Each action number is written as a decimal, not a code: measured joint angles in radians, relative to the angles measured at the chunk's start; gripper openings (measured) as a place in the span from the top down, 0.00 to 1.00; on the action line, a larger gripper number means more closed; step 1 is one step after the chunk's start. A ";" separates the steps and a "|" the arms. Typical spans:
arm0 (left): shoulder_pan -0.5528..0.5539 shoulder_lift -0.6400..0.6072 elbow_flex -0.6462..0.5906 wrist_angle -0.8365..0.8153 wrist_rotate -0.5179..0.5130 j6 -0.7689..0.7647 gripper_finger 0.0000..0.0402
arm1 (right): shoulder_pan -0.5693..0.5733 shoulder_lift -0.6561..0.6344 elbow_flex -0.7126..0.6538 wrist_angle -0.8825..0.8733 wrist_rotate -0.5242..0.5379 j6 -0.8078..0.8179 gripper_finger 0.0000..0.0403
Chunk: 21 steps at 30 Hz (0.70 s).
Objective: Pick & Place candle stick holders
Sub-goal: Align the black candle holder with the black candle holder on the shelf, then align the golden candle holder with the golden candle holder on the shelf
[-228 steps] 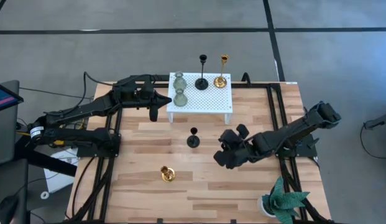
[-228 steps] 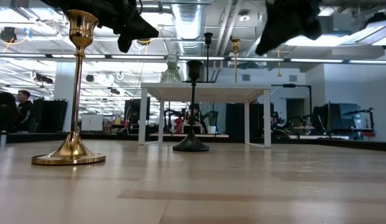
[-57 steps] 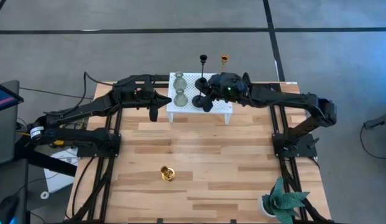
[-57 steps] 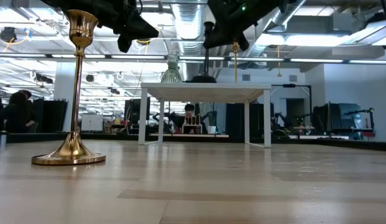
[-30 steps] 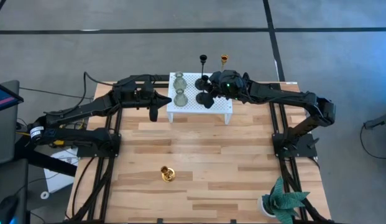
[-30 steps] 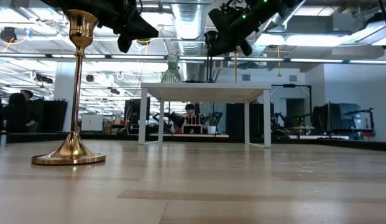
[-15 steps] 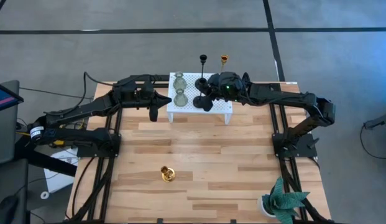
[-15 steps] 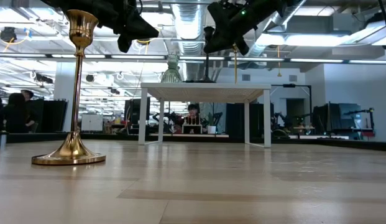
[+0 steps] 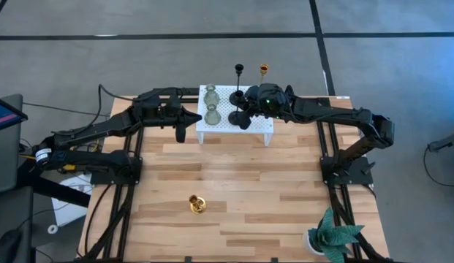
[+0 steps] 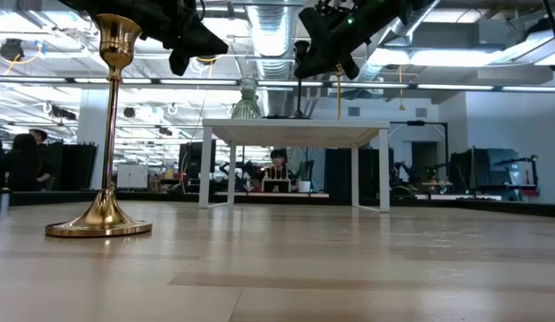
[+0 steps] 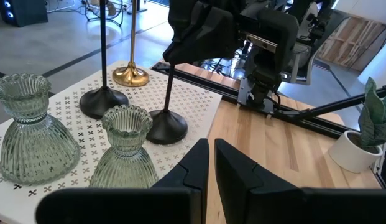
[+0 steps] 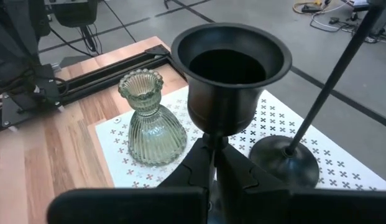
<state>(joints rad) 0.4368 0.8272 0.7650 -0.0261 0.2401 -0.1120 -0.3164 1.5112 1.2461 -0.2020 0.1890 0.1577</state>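
A white perforated stand [image 9: 259, 123] at the table's far side bears two pale green glass holders [image 9: 210, 96] [image 9: 213, 114], a black holder [image 9: 238, 71] and a gold one [image 9: 264, 70]. My right gripper [image 9: 246, 109] is over the stand, shut on a second black holder [image 11: 165, 126]. A second gold holder [image 9: 197, 204] stands on its round base on the table, near the front. My left gripper [image 9: 194, 115] is shut and empty, above the table just left of the stand. My right gripper pinches the black holder's slim stem just under its cup [image 12: 212, 134] between its two fingers. The fingers come from the table's right, slanting down, and lie across the stem. The holder stands nearly upright, its round base [image 11: 166, 127] on the stand's top.
A green plant in a white pot [image 9: 331, 237] stands at the table's near right corner. Black rails [image 9: 325, 139] run along the table's sides. In the low view the gold holder [image 10: 105, 134] stands close at the left. People show in the room behind.
My right gripper has gone up and toward the table's far side, from over the table's middle to over the stand, still shut on the black holder, whose base has shifted with it.
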 joint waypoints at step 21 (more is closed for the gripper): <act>0.000 0.000 0.000 0.000 0.000 0.001 0.94 | 0.000 0.000 0.000 0.008 -0.008 -0.037 0.73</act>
<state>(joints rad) 0.4370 0.8272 0.7650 -0.0261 0.2401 -0.1108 -0.3164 1.5112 1.2461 -0.1936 0.1814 0.1207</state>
